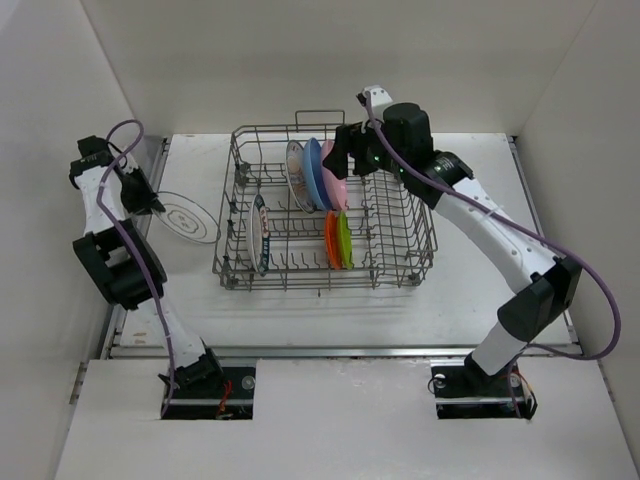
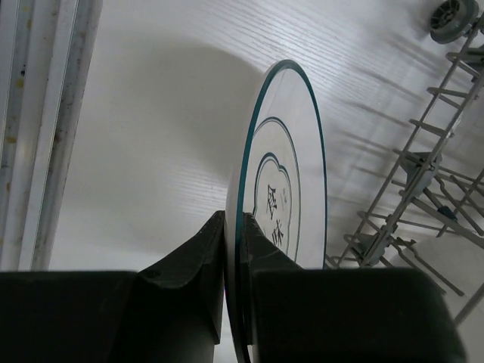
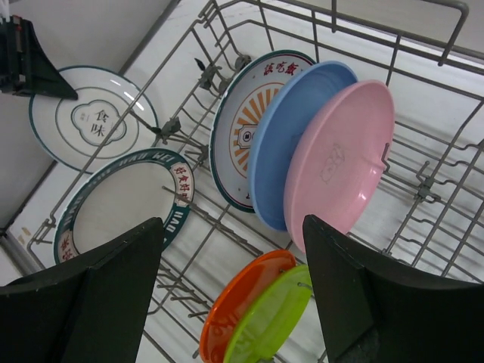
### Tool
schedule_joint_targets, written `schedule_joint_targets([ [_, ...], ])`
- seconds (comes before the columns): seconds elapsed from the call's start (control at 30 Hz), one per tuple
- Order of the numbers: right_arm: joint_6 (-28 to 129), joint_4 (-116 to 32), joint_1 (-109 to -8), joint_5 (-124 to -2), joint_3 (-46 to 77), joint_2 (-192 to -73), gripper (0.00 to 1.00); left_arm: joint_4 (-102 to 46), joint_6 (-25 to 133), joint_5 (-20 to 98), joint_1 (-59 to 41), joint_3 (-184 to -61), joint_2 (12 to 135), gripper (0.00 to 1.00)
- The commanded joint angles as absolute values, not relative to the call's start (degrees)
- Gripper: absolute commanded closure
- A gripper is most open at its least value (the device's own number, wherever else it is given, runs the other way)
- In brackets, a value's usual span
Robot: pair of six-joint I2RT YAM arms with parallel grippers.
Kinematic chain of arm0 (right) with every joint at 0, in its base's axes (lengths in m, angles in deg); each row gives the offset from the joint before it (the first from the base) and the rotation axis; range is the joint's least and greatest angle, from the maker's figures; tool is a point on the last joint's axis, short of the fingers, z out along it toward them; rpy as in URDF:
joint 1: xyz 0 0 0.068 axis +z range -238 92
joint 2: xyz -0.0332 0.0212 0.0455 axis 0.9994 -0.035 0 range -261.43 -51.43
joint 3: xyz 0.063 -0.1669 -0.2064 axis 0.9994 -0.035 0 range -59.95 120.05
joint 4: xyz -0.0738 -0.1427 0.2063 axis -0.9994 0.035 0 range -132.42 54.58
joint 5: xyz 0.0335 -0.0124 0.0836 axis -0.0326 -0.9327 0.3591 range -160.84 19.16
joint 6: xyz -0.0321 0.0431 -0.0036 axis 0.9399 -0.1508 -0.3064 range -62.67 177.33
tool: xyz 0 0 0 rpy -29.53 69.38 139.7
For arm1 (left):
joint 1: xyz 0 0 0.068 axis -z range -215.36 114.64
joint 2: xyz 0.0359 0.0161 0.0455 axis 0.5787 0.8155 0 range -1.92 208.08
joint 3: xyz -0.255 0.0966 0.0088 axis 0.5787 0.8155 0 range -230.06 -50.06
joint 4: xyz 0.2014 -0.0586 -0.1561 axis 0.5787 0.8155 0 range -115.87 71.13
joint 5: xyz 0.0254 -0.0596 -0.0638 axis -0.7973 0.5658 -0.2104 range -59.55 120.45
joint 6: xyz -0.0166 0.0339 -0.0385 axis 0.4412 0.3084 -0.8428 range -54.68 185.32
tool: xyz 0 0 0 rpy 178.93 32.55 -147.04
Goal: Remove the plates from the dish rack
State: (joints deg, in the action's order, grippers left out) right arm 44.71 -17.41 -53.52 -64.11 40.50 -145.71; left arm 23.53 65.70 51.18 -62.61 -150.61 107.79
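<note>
Six plates stand in the dish rack at the middle of the table. A green-rimmed plate is at the rack's left end. A sunburst plate, blue plate and pink plate sit close together toward the far edge, with an orange plate and green plate nearer. The left gripper clamps a white plate by its rim beside the rack, near the table's left edge. The right gripper hangs spread wide above the pink plate.
</note>
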Motion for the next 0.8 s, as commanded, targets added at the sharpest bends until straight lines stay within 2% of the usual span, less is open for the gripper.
schedule_joint_targets([
  [0.0,44.77,-19.92,-52.84,-62.75,41.65,-146.27,0.21,21.76,65.76,57.61,-64.01,-150.52,109.25,1.00],
  [0.07,44.24,-19.92,-52.32,-62.75,41.65,-146.79,0.21,21.76,66.55,56.29,-64.54,-148.51,109.79,1.00],
  [0.13,43.72,-19.92,-52.31,-62.75,41.04,-146.79,0.21,21.76,69.09,56.29,-64.54,-147.97,111.28,0.87],
  [0.2,43.71,-19.92,-52.31,-63.27,39.82,-146.01,0.21,23.34,69.62,54.54,-64.54,-147.97,111.98,0.81],
  [0.43,43.71,-21.86,-52.31,-66.52,36.12,-143.89,0.21,31.07,70.68,48.39,-63.93,-154.73,118.04,0.82],
  [0.5,43.71,-21.34,-52.31,-67.14,36.64,-143.89,0.21,33.09,71.38,46.63,-62.35,-156.49,119.28,0.76],
  [0.6,43.71,-21.33,-52.31,-68.46,35.51,-142.85,0.21,34.24,72.17,45.66,-61.82,-157.02,119.29,0.59],
  [0.63,43.71,-21.33,-52.31,-68.46,35.50,-142.84,0.21,33.72,72.17,45.66,-61.82,-156.42,119.28,0.59],
  [0.67,43.71,-21.33,-52.31,-68.98,35.50,-142.23,0.21,33.72,72.17,45.66,-61.82,-156.41,118.58,0.53],
  [0.77,43.71,-21.33,-52.31,-69.52,34.28,-141.70,0.21,34.33,72.17,45.13,-61.82,-157.45,117.96,0.52],
])
